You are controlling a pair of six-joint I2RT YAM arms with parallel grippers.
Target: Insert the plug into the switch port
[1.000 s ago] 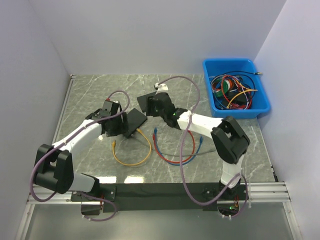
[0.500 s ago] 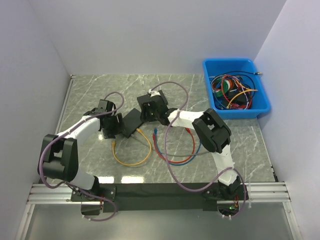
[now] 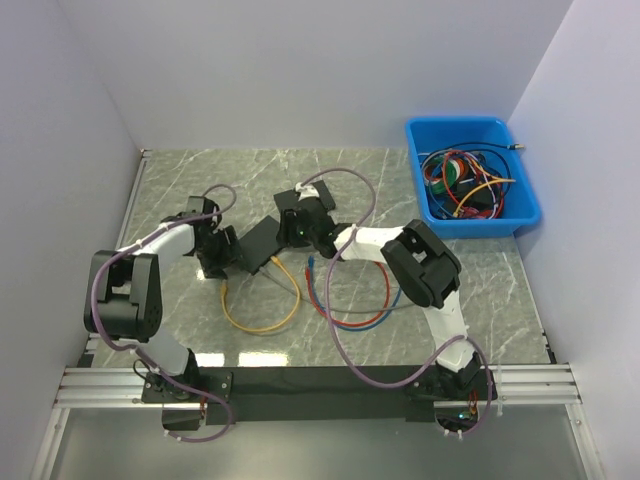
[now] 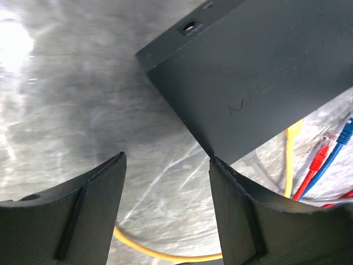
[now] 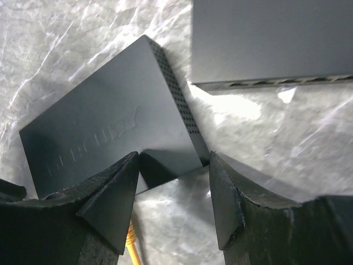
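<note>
No plug is in hand. The switch [image 3: 262, 245] lies flat on the worktop [image 3: 180, 190], left of centre, between the two arms. The nearest yellow plug [image 3: 278, 263] sits plugged into its near edge. The red plug [image 4: 317, 163] and blue plug [image 4: 345, 132] lie loose just beyond.

- **Left fingers** [image 4: 83, 215]: spread, only worktop between them, one tip right by a switch corner.
- **Right fingers** [image 5: 110, 204]: also spread, straddling the opposite corner. Can't tell if they touch it.

My read: both arms bracket the box to square it up or pin it before a plug gets picked.

Hard to see:
- The port row on this switch doesn't show. The left wrist view gives a side with one small round socket [image 4: 189, 26]; the right wrist view gives a perforated side.
- A second grey box [image 5: 270, 41] at the top of the right wrist view has a row of openings along its edge, but the frame cuts it off.
- Overhead, the right wrist covers the switch's far corner.
</note>
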